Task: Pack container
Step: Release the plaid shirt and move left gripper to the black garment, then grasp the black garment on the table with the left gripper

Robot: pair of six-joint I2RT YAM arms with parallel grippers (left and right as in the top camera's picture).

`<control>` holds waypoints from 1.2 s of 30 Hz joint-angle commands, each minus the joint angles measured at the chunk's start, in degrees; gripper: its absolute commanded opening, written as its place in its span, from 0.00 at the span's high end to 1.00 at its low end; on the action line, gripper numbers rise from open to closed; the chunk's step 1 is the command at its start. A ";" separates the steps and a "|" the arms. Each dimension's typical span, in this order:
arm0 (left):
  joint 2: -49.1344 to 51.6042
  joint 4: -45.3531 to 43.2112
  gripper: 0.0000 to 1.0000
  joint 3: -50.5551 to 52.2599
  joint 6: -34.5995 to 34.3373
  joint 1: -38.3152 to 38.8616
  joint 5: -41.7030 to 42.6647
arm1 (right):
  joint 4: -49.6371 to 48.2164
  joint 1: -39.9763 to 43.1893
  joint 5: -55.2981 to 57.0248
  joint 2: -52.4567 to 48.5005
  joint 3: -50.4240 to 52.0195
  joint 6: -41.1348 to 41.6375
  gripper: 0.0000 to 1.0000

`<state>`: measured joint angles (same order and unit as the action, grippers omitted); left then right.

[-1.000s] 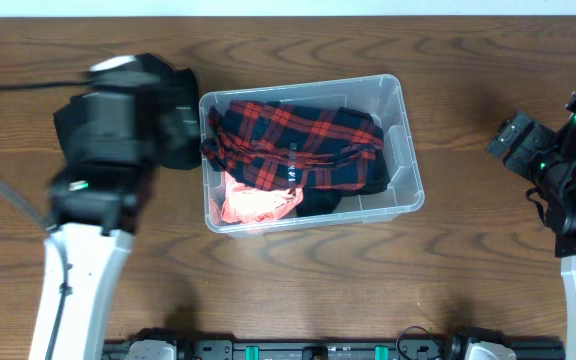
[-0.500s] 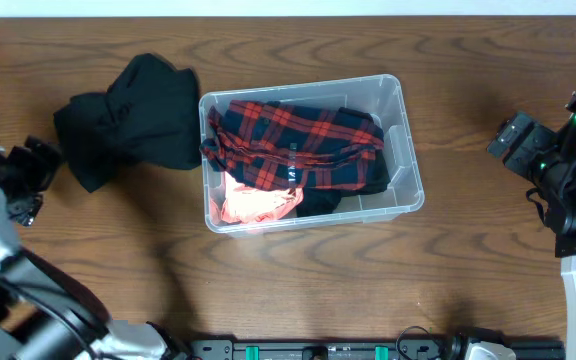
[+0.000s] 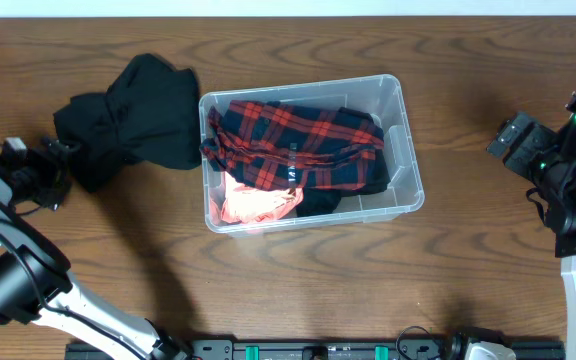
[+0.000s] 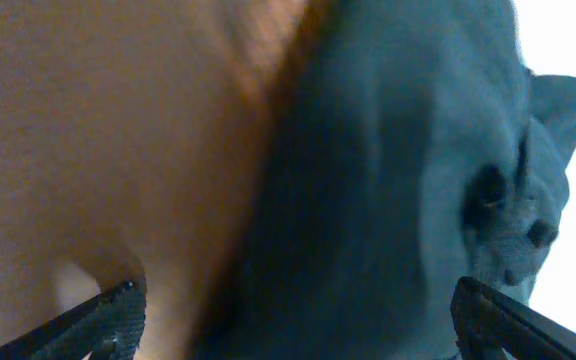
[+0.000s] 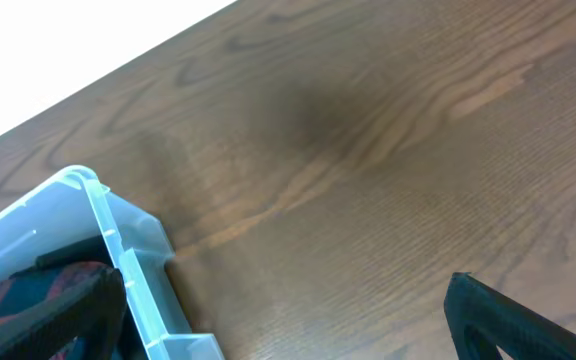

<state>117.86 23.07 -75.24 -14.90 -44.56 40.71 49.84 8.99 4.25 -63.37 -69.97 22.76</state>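
Observation:
The clear plastic container (image 3: 410, 160) stands mid-table. It holds a red plaid shirt (image 3: 298, 140) on top, an orange garment (image 3: 253, 205) at its front left and a dark one (image 3: 320, 201) at the front. A black garment (image 3: 133, 115) lies crumpled on the table just left of the container. My left gripper (image 3: 56, 172) is low at the table's left edge, open, at the black garment's left end. In the left wrist view the dark cloth (image 4: 388, 200) fills the space ahead of the open jaws (image 4: 288, 325), blurred. My right gripper (image 3: 500, 142) is open and empty, right of the container.
The right wrist view shows the container's corner (image 5: 128, 250) at the left and bare wooden table (image 5: 368, 170) between the open jaws (image 5: 288, 320). The table's far edge runs along the top of the overhead view.
My left arm swung from above the black garment out to the table's left edge, then came in low with its gripper beside the garment. The right arm has not moved.

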 commanded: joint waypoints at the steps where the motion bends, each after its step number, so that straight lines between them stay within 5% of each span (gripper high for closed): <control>1: 3.28 -1.64 0.02 0.15 0.96 2.78 1.07 | -0.07 0.35 -0.20 -0.02 -0.09 -0.55 0.01; 3: 3.58 -2.64 0.02 0.15 0.98 4.04 0.96 | -0.07 0.35 -0.20 -0.02 -0.09 -0.55 0.01; 5: 3.61 -2.62 0.14 0.15 0.96 5.05 -0.31 | -0.07 0.35 -0.20 -0.02 -0.09 -0.55 0.01; 9: 3.54 -1.66 0.64 0.15 0.94 5.66 -0.81 | -0.09 0.35 -0.20 -0.02 -0.09 -0.55 0.01; 14: 1.42 1.55 0.92 0.13 1.51 4.31 0.63 | -0.09 0.35 -0.20 -0.02 -0.09 -0.55 0.01; 28: -36.76 21.62 0.94 0.09 5.05 5.35 11.19 | -0.09 0.35 -0.20 -0.02 -0.09 -0.55 0.01; 36: -55.89 22.49 0.94 -1.03 1.25 12.02 17.84 | -0.07 0.35 -0.20 -0.02 -0.09 -0.55 0.01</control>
<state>67.53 46.78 -74.39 -11.99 -35.51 51.35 49.84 8.99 4.25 -63.37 -70.00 22.76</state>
